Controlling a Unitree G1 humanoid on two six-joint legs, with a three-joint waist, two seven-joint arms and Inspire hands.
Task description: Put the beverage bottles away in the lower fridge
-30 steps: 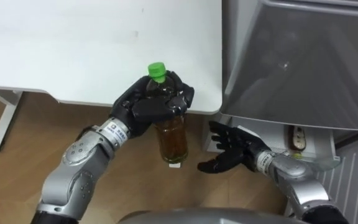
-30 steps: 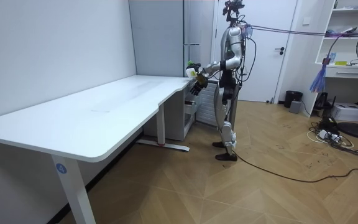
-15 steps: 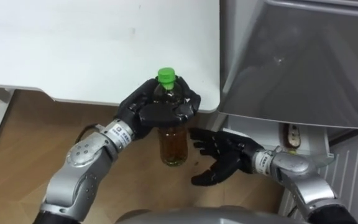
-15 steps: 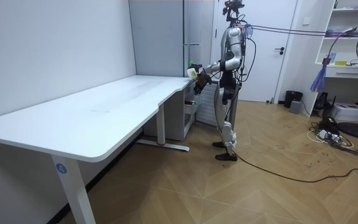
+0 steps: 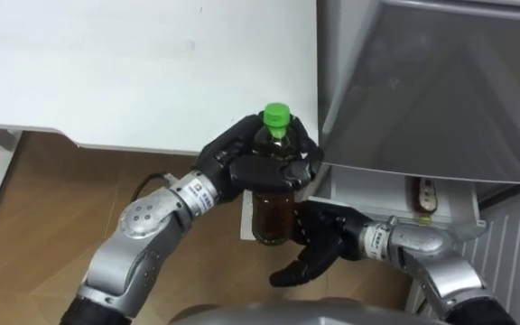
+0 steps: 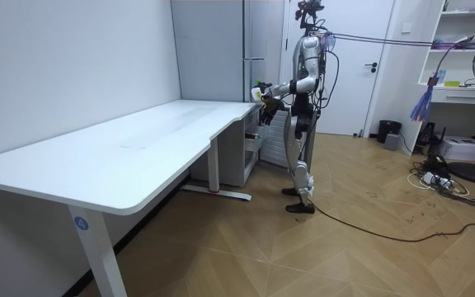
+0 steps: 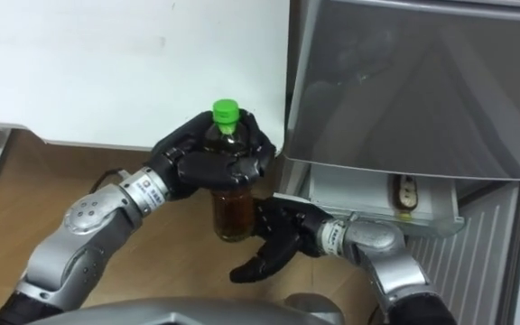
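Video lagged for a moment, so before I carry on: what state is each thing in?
Bottle: capped, upright, held aloft.
Left hand: shut round the bottle's upper part.
Right hand: open, fingers spread by the bottle's base.
Drawer: pulled open under the fridge front.

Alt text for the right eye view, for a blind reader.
The left hand grips a green-capped bottle of brown drink upright, off the corner of the white table; the open right hand reaches toward its base, beside the grey fridge.
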